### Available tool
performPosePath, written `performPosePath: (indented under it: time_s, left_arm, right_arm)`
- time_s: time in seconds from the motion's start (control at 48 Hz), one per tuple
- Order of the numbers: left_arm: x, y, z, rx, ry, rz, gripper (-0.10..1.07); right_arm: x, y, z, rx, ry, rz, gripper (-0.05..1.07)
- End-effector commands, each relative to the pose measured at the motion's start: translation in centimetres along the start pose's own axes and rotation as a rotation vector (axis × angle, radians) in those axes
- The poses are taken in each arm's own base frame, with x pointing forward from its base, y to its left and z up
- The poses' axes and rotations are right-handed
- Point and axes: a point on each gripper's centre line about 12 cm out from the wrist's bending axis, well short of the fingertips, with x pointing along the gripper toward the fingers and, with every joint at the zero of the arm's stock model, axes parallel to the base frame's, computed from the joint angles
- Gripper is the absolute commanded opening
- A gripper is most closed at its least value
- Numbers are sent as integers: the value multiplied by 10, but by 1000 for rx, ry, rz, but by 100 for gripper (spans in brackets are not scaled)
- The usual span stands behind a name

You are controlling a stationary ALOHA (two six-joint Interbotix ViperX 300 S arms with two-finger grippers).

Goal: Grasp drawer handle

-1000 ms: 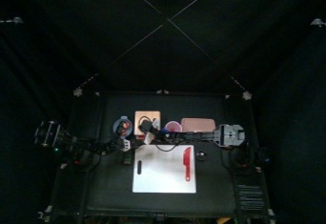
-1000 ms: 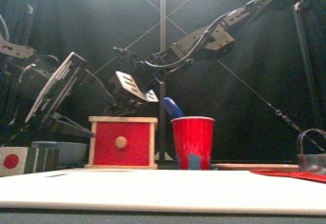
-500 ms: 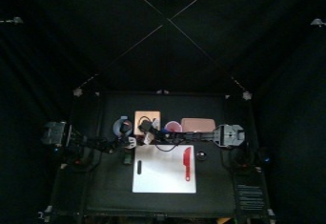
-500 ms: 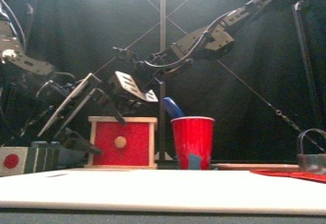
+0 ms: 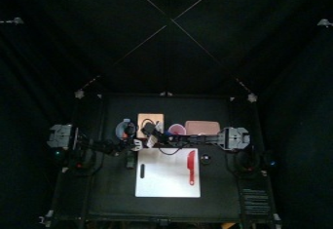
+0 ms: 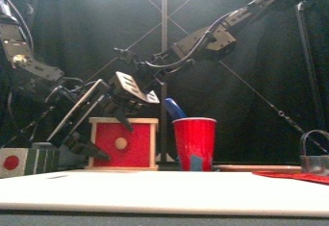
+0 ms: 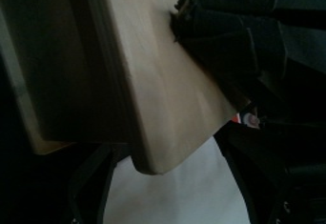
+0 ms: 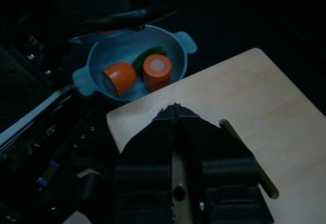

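The drawer is a small wooden box (image 6: 125, 141) with a red front; its handle (image 6: 122, 143), a pale round knob, shows only in the front view. My left gripper (image 7: 178, 185) is open, and a corner of the box (image 7: 159, 104) lies between its wide jaws; the handle is not seen there. In the front view the left arm (image 6: 80, 114) slants down to the box's left side. My right gripper (image 8: 174, 123) hangs over the box's top (image 8: 242, 94), its jaws nearly together on the top's edge. From above, both grippers meet at the box (image 5: 150, 122).
A red cup (image 6: 194, 143) with a blue thing (image 6: 174, 108) behind it stands right of the box. A blue bowl (image 8: 133, 64) holds orange pieces. A white sheet (image 5: 169, 172) with a red tool (image 5: 192, 167) and a black handle slot lies in front.
My left arm has swung in from the left and come down beside the box. The right arm and the box have stayed still.
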Motion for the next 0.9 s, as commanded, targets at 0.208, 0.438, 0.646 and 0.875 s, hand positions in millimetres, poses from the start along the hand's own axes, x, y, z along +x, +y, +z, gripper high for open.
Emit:
performPosePath:
  time_s: [0.208,0.438,0.646,0.875]
  left_arm:
    - [6,-5,6,5,-41,-10,103]
    - [10,-8,5,6,-45,-12,103]
    - [11,-6,7,2,-50,-7,103]
    - [11,-5,8,3,-58,-7,103]
  right_arm:
    - [4,6,-12,11,28,9,31]
    - [4,7,-13,19,34,9,31]
    - [4,6,-14,21,36,9,31]
    - [4,9,-16,25,41,12,31]
